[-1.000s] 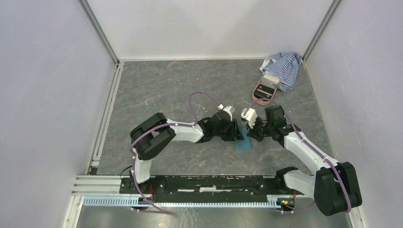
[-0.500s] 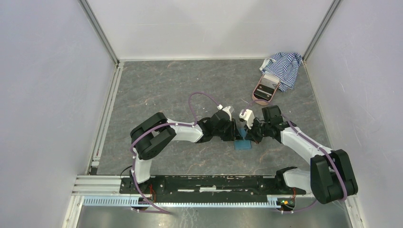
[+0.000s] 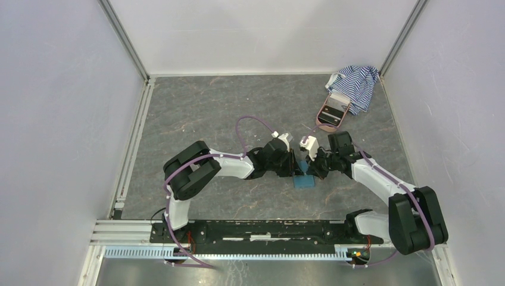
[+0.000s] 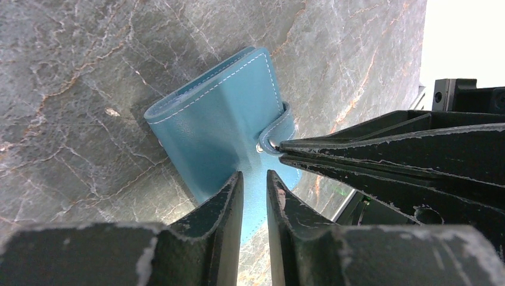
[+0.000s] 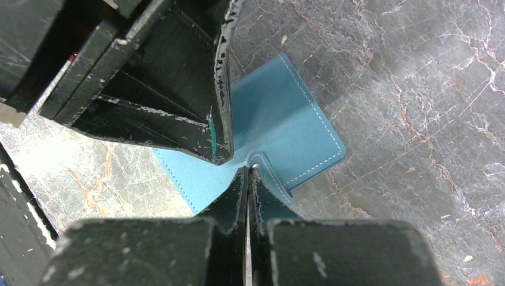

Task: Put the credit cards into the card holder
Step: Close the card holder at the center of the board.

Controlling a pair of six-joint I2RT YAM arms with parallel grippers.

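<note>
The card holder (image 3: 304,182) is a teal-blue wallet lying closed on the table between my two arms. It shows in the left wrist view (image 4: 220,119) and the right wrist view (image 5: 280,113). My left gripper (image 3: 296,168) stands with its tips down on the wallet's cover (image 4: 255,174), jaws a narrow gap apart with nothing between them. My right gripper (image 3: 312,168) is shut with its tips (image 5: 248,168) pinching the end of the snap tab (image 4: 280,134) by the stud. No credit cards are in view.
A pink oval case (image 3: 331,111) lies at the back right, against a blue-white striped cloth (image 3: 355,83) in the corner. White walls enclose the grey marbled table (image 3: 208,113) on three sides.
My right gripper has shifted slightly left and closer onto the wallet's tab. The left gripper and the wallet have hardly moved.
</note>
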